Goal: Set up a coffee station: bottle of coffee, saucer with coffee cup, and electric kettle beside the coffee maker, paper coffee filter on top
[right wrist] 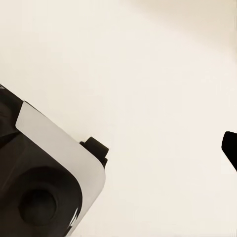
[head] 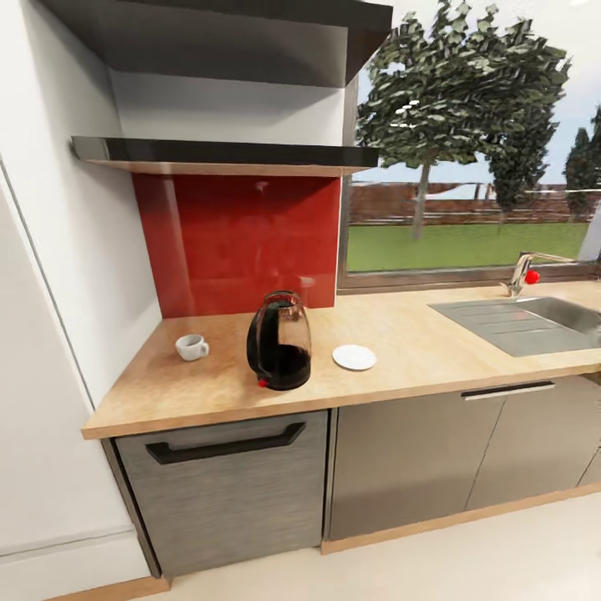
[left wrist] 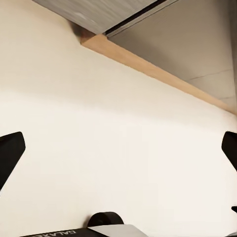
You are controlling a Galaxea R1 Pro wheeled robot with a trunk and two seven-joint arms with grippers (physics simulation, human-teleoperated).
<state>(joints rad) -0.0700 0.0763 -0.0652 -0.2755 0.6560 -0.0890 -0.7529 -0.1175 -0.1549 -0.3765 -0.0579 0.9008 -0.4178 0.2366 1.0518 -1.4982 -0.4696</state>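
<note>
On the light-wood countertop [head: 434,342] stands the electric kettle [head: 280,342], clear glass with a dark inside and a red switch at its base. Left of it sits the white coffee cup [head: 191,346], upright. The saucer [head: 354,357] lies bare just right of the kettle. The coffee maker, bottle of coffee and paper coffee filter are out of view. A dark kitchen shelf [head: 225,154] hangs above the red backsplash, its top hidden. My left gripper [left wrist: 120,148] hangs open over pale floor. My right gripper [right wrist: 118,143] is open too, one black fingertip [right wrist: 230,148] showing.
A steel sink [head: 568,313] and tap [head: 524,271] lie at the counter's right end under a window. Grey cabinet fronts with a black drawer handle [head: 225,445] sit below. A white wall stands at left. The cabinet's wooden plinth [left wrist: 148,69] and my own base [right wrist: 44,182] show near the floor.
</note>
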